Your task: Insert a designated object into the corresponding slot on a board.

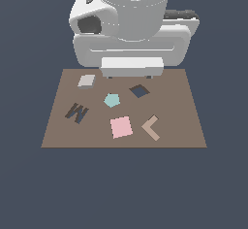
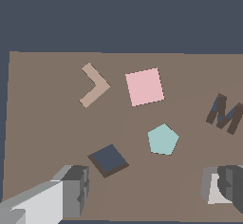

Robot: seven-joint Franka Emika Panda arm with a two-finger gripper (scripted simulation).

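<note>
Nothing's done yet: gripper [image 2: 142, 190] wide open and empty, grey tile [image 1: 86, 81] loose on the board [image 1: 184, 126], diamond slot [image 1: 139, 90] unfilled

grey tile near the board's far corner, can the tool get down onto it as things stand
Probably yes: the grey tile lies flat on the board, apart from the teal pentagon, nothing on it. The tool hangs open well above the board, off to one side of the tile.
</note>
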